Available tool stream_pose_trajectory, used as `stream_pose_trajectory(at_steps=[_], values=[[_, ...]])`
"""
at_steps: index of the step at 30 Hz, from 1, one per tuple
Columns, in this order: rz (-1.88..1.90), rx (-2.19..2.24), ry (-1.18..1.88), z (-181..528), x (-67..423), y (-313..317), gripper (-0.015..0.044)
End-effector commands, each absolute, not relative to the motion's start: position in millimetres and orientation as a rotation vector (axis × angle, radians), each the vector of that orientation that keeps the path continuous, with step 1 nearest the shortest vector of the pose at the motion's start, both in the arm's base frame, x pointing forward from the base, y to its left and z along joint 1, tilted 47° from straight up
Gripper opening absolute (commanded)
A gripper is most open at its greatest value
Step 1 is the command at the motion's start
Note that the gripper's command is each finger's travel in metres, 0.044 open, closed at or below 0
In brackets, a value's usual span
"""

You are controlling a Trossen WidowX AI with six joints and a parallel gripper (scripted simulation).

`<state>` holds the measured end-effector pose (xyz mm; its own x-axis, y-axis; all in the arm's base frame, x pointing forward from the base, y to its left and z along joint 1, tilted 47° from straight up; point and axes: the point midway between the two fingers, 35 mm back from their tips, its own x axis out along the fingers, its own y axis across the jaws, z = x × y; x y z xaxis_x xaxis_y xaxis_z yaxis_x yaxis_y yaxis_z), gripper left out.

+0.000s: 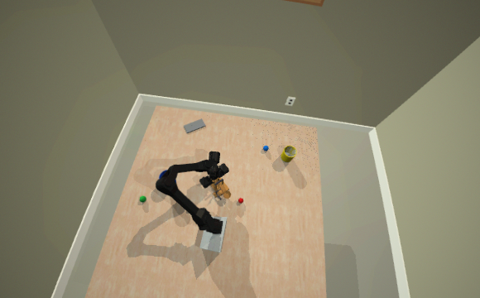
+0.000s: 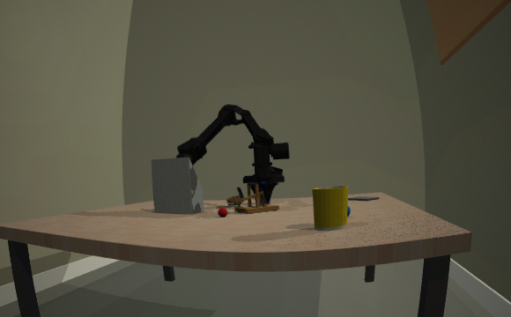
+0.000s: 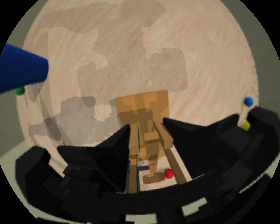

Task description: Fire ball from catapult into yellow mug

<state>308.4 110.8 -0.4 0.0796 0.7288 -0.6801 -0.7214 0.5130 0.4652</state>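
Observation:
The small wooden catapult (image 1: pixel 225 189) (image 2: pixel 255 202) (image 3: pixel 144 106) stands mid-table. My gripper (image 1: pixel 215 181) (image 2: pixel 262 194) (image 3: pixel 145 123) has come straight down over it, and its fingers press the two sides of the catapult's upright frame. A red ball (image 1: pixel 241 200) (image 2: pixel 223 212) (image 3: pixel 168 173) lies on the table close beside the catapult. The yellow mug (image 1: pixel 289 153) (image 2: pixel 329 207) (image 3: pixel 245 124) stands upright far off to the right. A blue ball (image 1: pixel 266 147) (image 2: pixel 348 211) (image 3: pixel 248 102) lies next to the mug. I see no ball in the catapult's spoon.
A green ball (image 1: pixel 142 199) (image 3: pixel 18 90) lies at the left. A dark blue object (image 1: pixel 163 174) (image 3: pixel 18 70) sits partly behind the arm. A flat grey slab (image 1: pixel 194 126) (image 2: pixel 363 198) lies at the back. The arm's grey base block (image 1: pixel 213 242) (image 2: pixel 174 191) stands near the front edge.

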Motion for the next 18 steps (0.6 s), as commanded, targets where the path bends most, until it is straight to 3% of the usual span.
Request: stream_pose_trajectory(at_steps=[1,3,7,12,18], values=[[1.084,0.005,1.022,-0.3,308.9,110.6,0.0125],[1.084,0.005,1.022,-0.3,308.9,110.6,0.0111],[1.083,0.006,1.024,25.8,306.4,82.0,0.0006],[1.069,0.021,1.038,28.8,309.5,67.6,0.0000],[0.940,0.151,1.151,-22.9,340.0,4.6,0.0000]])
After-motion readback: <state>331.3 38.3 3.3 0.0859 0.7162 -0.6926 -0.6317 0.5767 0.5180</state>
